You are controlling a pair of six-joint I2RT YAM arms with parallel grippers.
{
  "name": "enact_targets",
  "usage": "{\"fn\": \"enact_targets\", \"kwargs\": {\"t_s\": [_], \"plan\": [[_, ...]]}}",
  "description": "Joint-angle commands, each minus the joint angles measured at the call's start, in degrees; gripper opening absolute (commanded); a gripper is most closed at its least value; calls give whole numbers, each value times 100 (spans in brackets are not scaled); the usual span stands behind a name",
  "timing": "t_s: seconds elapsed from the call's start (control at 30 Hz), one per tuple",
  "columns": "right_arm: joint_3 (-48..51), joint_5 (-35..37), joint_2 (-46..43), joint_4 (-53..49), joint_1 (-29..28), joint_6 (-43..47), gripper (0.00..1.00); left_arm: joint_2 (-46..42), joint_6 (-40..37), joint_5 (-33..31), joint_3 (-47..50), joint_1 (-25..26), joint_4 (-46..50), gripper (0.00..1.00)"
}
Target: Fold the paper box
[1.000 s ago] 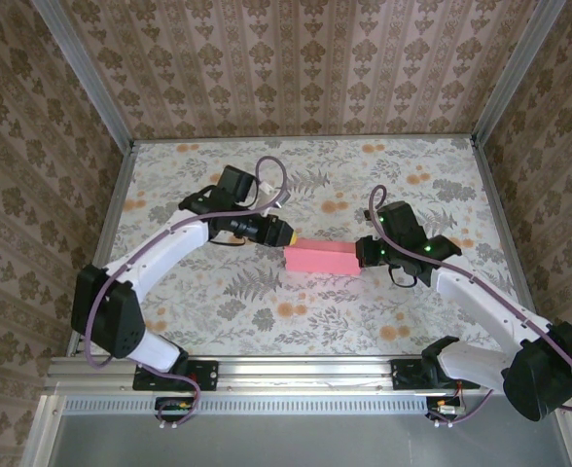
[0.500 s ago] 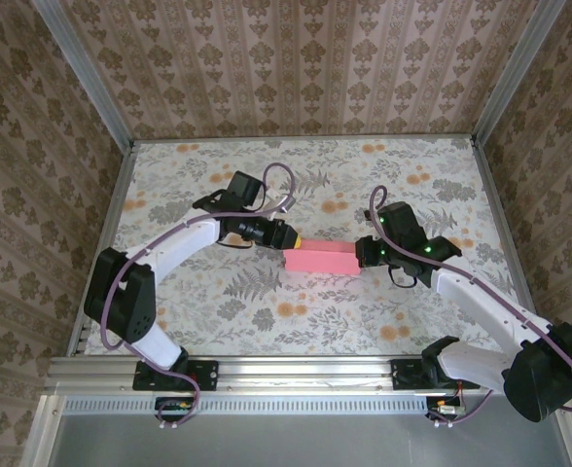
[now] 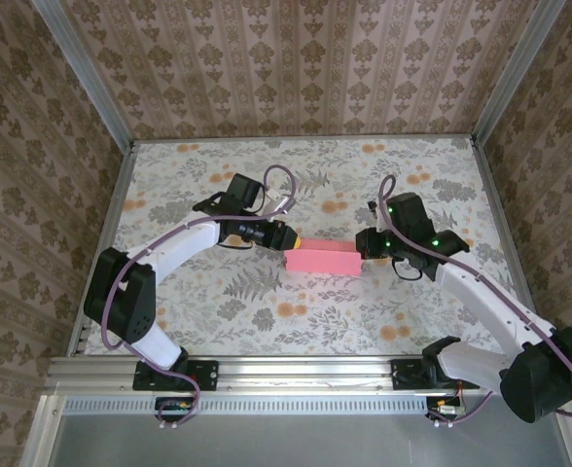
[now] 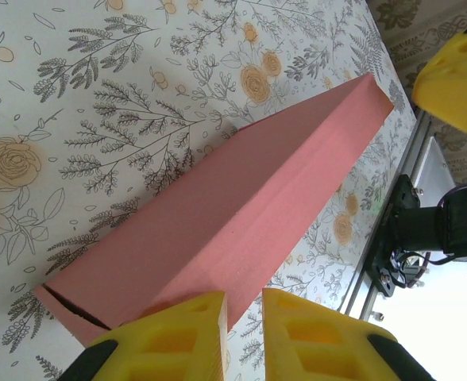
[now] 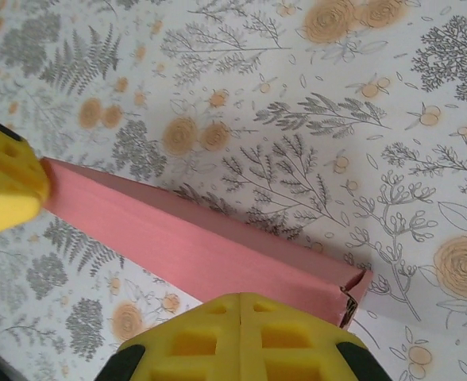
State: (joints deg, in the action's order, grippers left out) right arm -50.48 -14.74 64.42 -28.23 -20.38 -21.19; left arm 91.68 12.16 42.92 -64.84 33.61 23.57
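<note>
The paper box [image 3: 322, 258] is a slim salmon-pink rectangular box lying flat at the table's middle. My left gripper [image 3: 291, 236] hovers at its left end. In the left wrist view the yellow fingers [image 4: 178, 333] stand a narrow gap apart over the box [image 4: 241, 190], with nothing between them. My right gripper [image 3: 362, 243] is at the box's right end. Seen from the right wrist, that gripper [image 5: 240, 305] is shut with its pads pressed together just above the box [image 5: 202, 246]. The end flap [image 5: 353, 294] there stands slightly ajar.
A floral cloth [image 3: 218, 185] covers the table, with patterned walls on three sides. A metal rail [image 3: 296, 370] runs along the near edge, carrying both arm bases. The box's left end shows a thin slit [image 4: 67, 305].
My left jaws have narrowed and the left arm has shifted slightly toward the box. The right gripper has moved a little toward the far side. The box has stayed put.
</note>
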Motion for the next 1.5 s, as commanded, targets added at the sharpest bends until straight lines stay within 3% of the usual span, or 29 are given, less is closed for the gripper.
{"fn": "enact_targets", "kwargs": {"t_s": [0.0, 0.43, 1.03, 1.23, 1.47], "plan": [[-122, -560, -70, 45, 194, 52, 4, 124, -170, -197, 222, -3, 308, 17], [633, -1053, 112, 473, 596, 19, 2, 114, -232, -287, 235, -1, 379, 17], [1506, -371, -176, 373, 595, -435, 0, -105, -349, -965, 1015, 124, -84, 10], [1161, -407, -97, 225, 515, -278, 0, -162, -260, -933, 982, 172, -161, 10], [318, -319, 4, -20, 154, 75, 12, -279, 47, -713, 395, 221, -111, 19]]}}
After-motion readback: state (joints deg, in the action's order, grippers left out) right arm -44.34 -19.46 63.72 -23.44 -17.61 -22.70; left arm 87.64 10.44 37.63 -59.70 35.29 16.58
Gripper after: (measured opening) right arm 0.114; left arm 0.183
